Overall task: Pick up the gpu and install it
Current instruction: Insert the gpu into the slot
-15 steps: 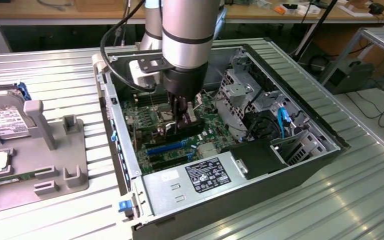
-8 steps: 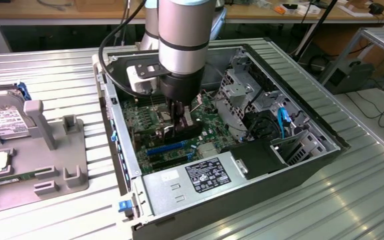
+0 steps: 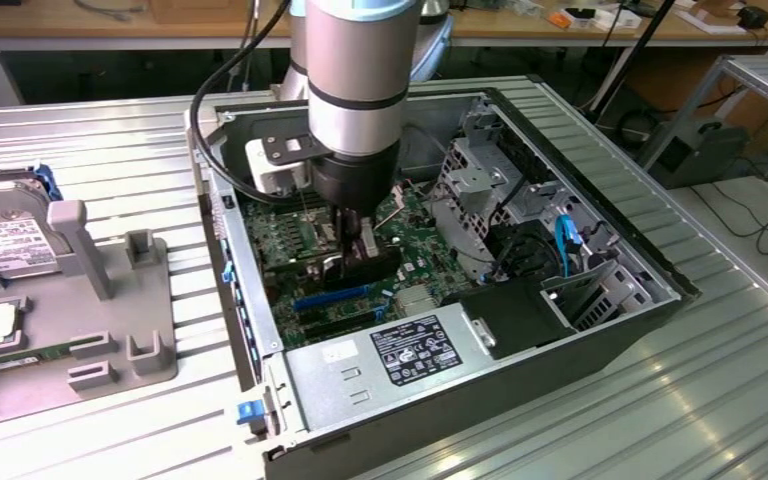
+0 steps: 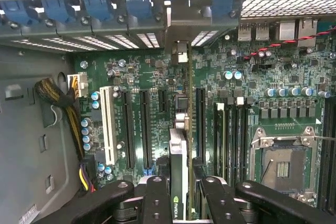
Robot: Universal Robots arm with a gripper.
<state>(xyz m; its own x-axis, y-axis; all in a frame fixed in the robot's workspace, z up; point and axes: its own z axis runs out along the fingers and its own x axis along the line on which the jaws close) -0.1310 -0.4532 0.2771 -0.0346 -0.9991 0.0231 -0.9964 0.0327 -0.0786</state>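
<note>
- The hand (image 4: 178, 195) grips the gpu (image 4: 178, 150) edge-on, inside the open computer case (image 3: 598, 215).
- Installation step: card hangs over the motherboard (image 4: 252, 77) slots.
- Seating calls for exact slot alignment, I judge.

The gpu (image 4: 179, 182) runs off the wrist view's edge between the gripper (image 4: 179, 195) fingers — its lower edge hides the slot beneath; the exterior view's arm (image 3: 347, 90) is cropped.
</note>
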